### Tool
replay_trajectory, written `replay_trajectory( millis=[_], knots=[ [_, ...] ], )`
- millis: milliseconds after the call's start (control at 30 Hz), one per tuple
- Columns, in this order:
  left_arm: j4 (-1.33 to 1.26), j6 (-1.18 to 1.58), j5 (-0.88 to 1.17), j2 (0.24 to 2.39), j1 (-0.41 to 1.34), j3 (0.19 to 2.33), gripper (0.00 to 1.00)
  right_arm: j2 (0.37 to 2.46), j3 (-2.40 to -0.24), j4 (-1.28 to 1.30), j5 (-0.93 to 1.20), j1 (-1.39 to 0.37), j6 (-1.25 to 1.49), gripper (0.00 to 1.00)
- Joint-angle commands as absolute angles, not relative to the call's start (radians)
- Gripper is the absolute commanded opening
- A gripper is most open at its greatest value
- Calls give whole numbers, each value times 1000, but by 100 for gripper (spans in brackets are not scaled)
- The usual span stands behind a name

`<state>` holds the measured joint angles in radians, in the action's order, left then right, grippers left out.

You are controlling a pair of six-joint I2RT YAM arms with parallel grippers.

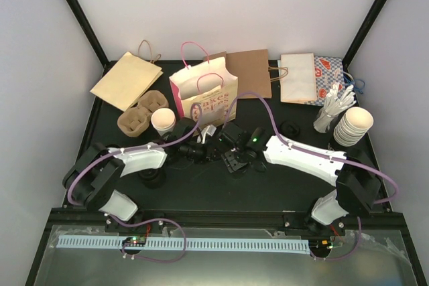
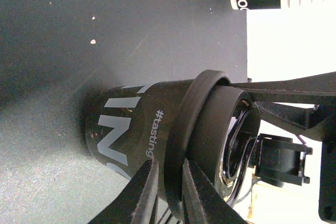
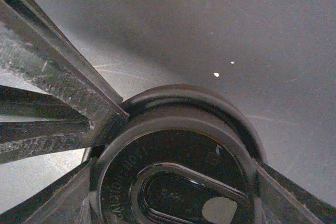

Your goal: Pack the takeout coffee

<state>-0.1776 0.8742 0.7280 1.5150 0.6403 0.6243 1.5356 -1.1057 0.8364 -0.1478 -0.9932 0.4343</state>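
A small white paper cup stands upright and uncovered on the black table (image 1: 268, 189). It is just right of a brown pulp cup carrier (image 1: 139, 113) and just left of the front corner of an open white bag (image 1: 204, 92) with pink handles. Neither arm touches it.

A little nearer, at the table's middle, the 2 arms meet over the takeout coffee, a black cup (image 2: 118, 129) with white lettering that stands capped by a black lid (image 2: 197, 106). The left gripper (image 2: 169, 169) is pinched tight on the lid's rim from the side. The right gripper (image 3: 189, 140) comes down from above with its fingers spread wide, 1 against each side of the lid.

Along the back lie 4 flat bags: a tan bag (image 1: 127, 80), a brown bag (image 1: 248, 72), a white bag (image 1: 297, 77) and a patterned bag (image 1: 332, 75). At the far right, a bundle of white utensils (image 1: 333, 106) stands beside a leaning stack of cream cups (image 1: 353, 125).

The tabletop is matte black, with pale specks and fine scratches showing in the wrist views. Plain pale walls close it in on 3 sides, and black struts run up the 2 back corners. A white slotted strip (image 1: 201, 242) runs along the near edge below the arm bases.
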Motion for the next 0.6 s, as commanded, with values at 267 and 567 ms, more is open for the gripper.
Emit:
replay_trajectory(
  millis=[267, 567],
  knots=[
    [-77, 788, 597, 1347, 650, 612, 35, 1536, -1018, 861, 92, -1073, 326, 72],
    [-109, 778, 644, 1248, 638, 550, 53, 1572, -1035, 871, 25, -1109, 315, 72]
  ],
)
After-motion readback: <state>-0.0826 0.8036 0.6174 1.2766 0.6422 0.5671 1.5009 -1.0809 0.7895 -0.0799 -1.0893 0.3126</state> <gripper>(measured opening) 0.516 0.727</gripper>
